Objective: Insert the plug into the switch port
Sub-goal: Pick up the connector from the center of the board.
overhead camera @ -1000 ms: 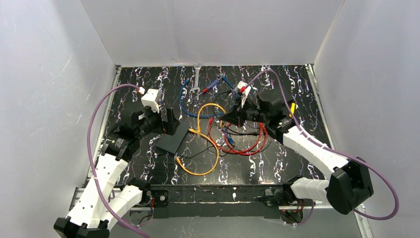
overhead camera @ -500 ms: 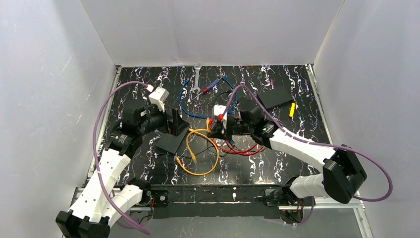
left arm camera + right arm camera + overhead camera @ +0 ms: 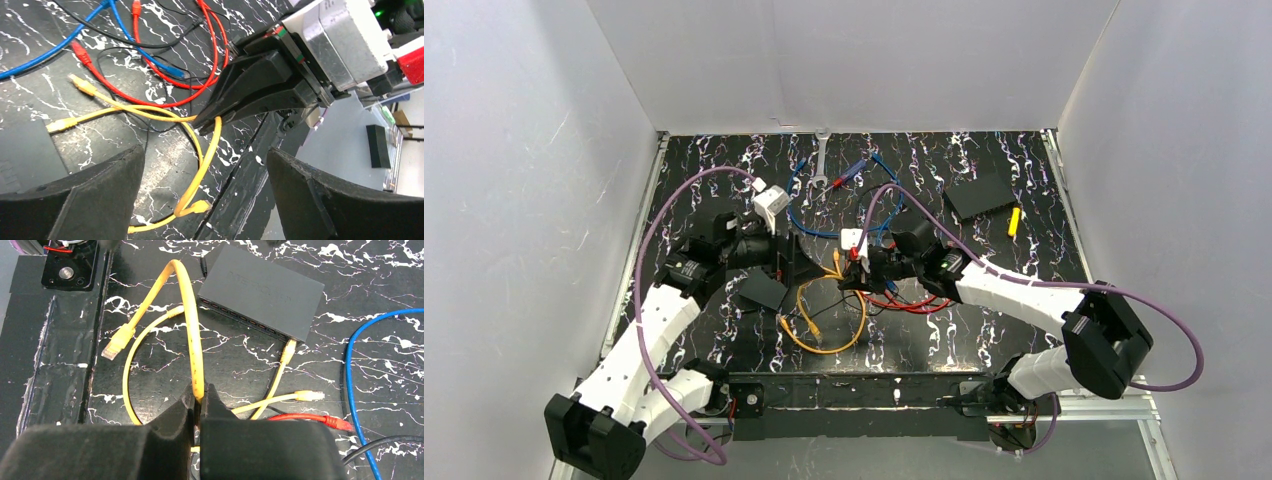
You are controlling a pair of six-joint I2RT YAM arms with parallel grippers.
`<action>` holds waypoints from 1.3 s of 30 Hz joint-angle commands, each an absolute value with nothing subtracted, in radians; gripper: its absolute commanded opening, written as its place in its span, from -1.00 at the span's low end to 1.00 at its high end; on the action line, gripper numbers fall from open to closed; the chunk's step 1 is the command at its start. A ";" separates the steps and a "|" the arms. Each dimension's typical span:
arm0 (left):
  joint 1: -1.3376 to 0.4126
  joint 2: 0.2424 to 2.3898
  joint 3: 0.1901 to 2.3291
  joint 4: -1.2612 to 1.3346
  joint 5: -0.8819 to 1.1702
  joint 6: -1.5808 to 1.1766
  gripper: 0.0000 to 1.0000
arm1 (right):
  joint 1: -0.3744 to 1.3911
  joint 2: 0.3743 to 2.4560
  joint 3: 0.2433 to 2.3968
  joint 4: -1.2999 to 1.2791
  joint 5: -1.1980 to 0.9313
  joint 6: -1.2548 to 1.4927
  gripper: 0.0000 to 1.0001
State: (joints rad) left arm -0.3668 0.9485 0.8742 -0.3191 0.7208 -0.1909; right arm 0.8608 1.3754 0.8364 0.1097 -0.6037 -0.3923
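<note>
From above, 1 flat matte-black switch is seen just nearside of the spread left hand. In the left wrist view, 1 yellow cable is pinched by the right hand. In the right wrist view, the switch's socket row is seen ahead of that hand; 3 yellow plugs are counted.

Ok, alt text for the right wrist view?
The right claw is shut on a loop of yellow Ethernet cable. Beyond it lies the black switch, its port row facing the claw, on a black marbled table beside a red cable and a blue cable.
</note>
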 commanded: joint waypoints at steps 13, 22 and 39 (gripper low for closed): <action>-0.562 1.016 0.888 -0.463 0.614 0.009 -0.38 | 0.870 1.351 0.848 0.218 -0.619 -0.358 -0.97; -0.695 0.985 0.872 -0.513 0.458 0.069 -1.00 | 0.866 1.305 0.798 0.267 -0.508 -0.255 -0.60; -0.860 0.990 0.818 -0.464 0.277 -0.124 -1.00 | 0.853 1.197 0.833 0.170 0.032 0.061 0.34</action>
